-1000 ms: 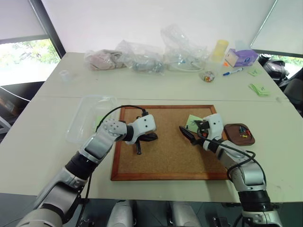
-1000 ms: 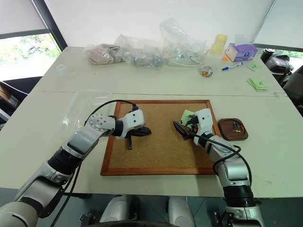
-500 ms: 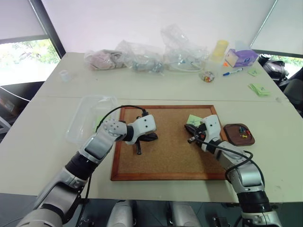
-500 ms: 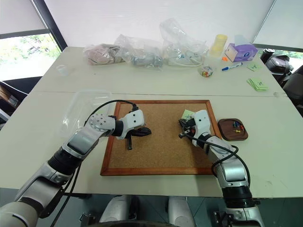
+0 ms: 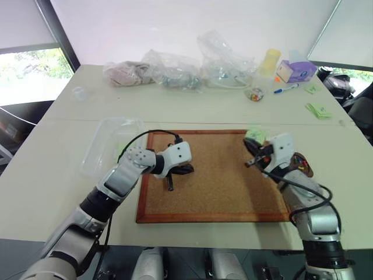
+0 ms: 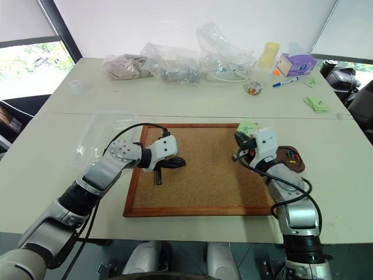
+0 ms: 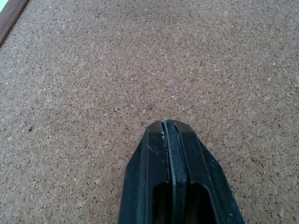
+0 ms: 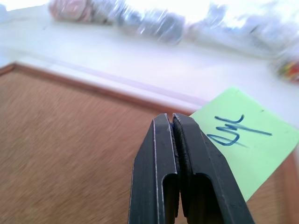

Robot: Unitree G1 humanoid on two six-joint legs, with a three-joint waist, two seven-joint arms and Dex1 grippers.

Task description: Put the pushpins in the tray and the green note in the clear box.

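Green note [image 8: 247, 144] hangs pinched in my right gripper [image 8: 173, 122] above the corkboard's [image 5: 213, 175] far right corner (tray [image 6: 293, 165] just beside); my left gripper [image 7: 167, 126] sits clenched, empty, over cork.

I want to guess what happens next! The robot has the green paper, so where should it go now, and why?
Probably pass the green note, pinched in the right gripper with jaws shut, to the left gripper, which can take it toward the clear box. The note hangs above the board's far right corner; the box lies beyond its left edge.
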